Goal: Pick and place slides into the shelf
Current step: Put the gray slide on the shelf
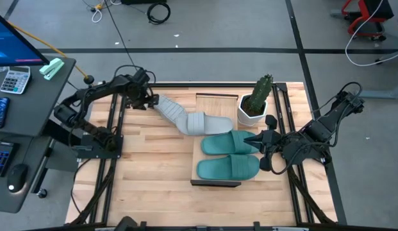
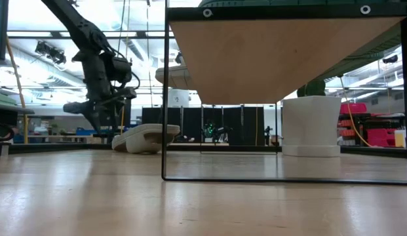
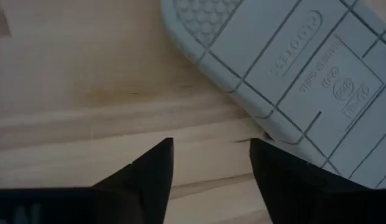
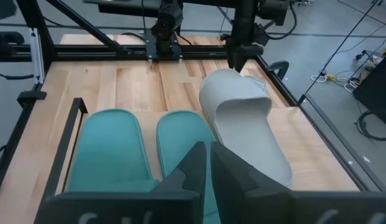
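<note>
While left pincer open at grey slide heel | right pincer closed, by shelf

L gripper jaws parted — R gripper closed.

Teal slides on shelf, grey slides overlapping

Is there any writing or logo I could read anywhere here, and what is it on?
Raised lettering and round marks on the grey slide's sole, seen by the left wrist camera: too blurred to read.
Calculator keys on the side desk: too small to read.
White lettering on the grippers, seen by the wrist cameras: too cut off to read.
</note>
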Available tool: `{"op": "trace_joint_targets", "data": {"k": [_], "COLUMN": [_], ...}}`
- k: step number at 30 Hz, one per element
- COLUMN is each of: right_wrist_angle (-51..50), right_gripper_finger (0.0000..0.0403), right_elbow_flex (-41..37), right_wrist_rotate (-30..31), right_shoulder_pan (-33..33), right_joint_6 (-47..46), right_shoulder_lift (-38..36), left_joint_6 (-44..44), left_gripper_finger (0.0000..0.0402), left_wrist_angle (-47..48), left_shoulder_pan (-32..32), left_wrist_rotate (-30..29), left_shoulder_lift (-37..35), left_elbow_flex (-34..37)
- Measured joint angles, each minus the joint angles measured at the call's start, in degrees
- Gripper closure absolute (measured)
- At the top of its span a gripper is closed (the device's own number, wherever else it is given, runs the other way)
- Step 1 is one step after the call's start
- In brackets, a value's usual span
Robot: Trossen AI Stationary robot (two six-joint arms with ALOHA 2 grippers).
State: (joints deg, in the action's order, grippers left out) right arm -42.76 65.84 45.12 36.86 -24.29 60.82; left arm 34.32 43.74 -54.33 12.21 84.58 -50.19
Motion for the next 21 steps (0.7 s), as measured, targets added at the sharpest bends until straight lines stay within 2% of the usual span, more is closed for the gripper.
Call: {"op": "trace_joint_targets", "data": {"k": [4,7,15,21], "right_wrist_angle": [0.0,0.0,-0.02,-0.02], "right_gripper_finger": [0.0373,0.0373,0.0373,0.0373], "right_elbow_flex": [0.0,0.0,0.0,0.0], "right_wrist_rotate": [0.0,0.02,0.02,0.02], "right_shoulder_pan": [0.0,0.0,0.0,0.0], "right_joint_6": [0.48,0.79,0.85,0.95], "right_shoulder_lift": [0.0,0.0,0.0,0.0], "left_joint_6": [7.44,10.28,11.8,18.82], "left_gripper_finger": [0.0156,0.0151,0.0183,0.0215], "left_wrist_angle": [-2.71,-6.46,-6.99,-1.5], "left_shoulder_pan": [2.7,5.3,12.25,17.05], "left_wrist_rotate": [-1.43,-1.82,-2.62,-14.27], "left_shoulder_lift": [-0.65,-0.62,-3.61,-12.55], "left_elbow_flex": [-0.01,-0.01,-0.01,0.23]}}
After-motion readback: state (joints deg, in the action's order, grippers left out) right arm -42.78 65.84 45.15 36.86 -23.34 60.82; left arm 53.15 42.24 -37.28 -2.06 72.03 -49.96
